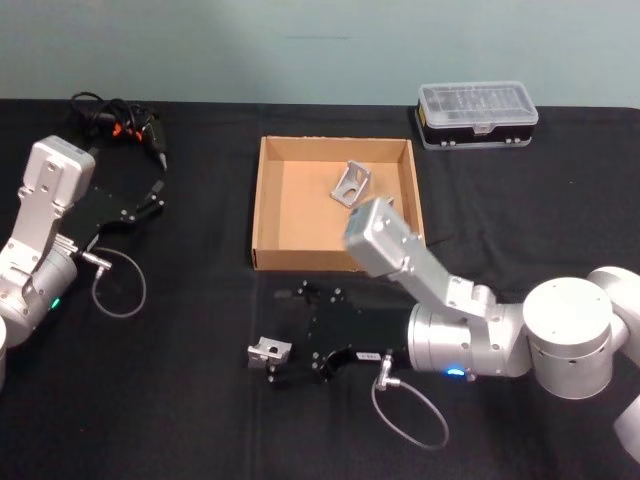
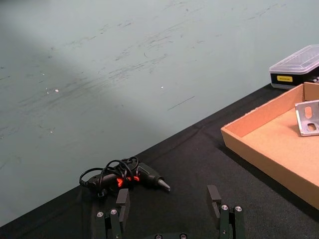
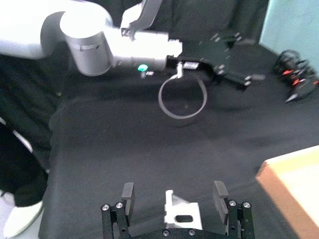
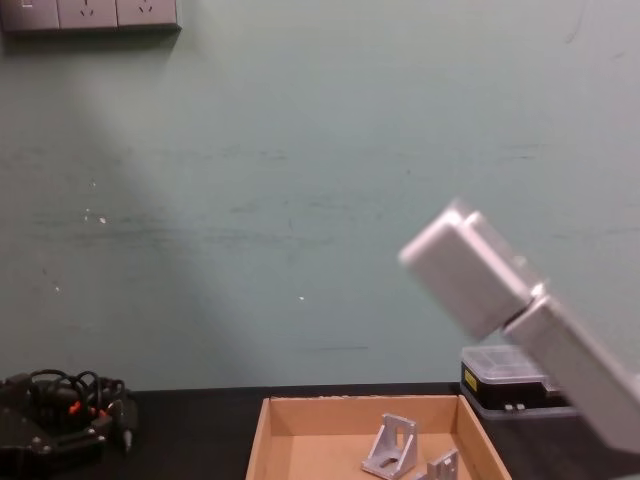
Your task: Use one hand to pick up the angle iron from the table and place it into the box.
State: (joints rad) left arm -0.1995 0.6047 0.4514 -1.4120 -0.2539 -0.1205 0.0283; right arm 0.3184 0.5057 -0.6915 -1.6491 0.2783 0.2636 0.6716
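Observation:
A silver angle iron [image 1: 268,352] lies on the black table [image 1: 180,400] in front of the tan cardboard box [image 1: 262,205]. My right gripper [image 1: 285,335] is low over it and open. In the right wrist view the angle iron [image 3: 180,214] sits between the spread fingers [image 3: 128,191], with a gap on each side. Another angle iron [image 1: 352,183] rests inside the box, and the chest view shows two brackets [image 4: 393,445] in the box [image 4: 300,440]. My left gripper [image 1: 150,200] is parked at the far left, open [image 2: 168,198] and holding nothing.
A clear-lidded plastic case [image 1: 477,113] stands behind the box to the right. A black tool with tangled cables [image 1: 120,120] lies at the back left. My right arm's silver link [image 1: 390,245] hangs over the box's front right corner. Cable loops [image 1: 410,410] lie on the table.

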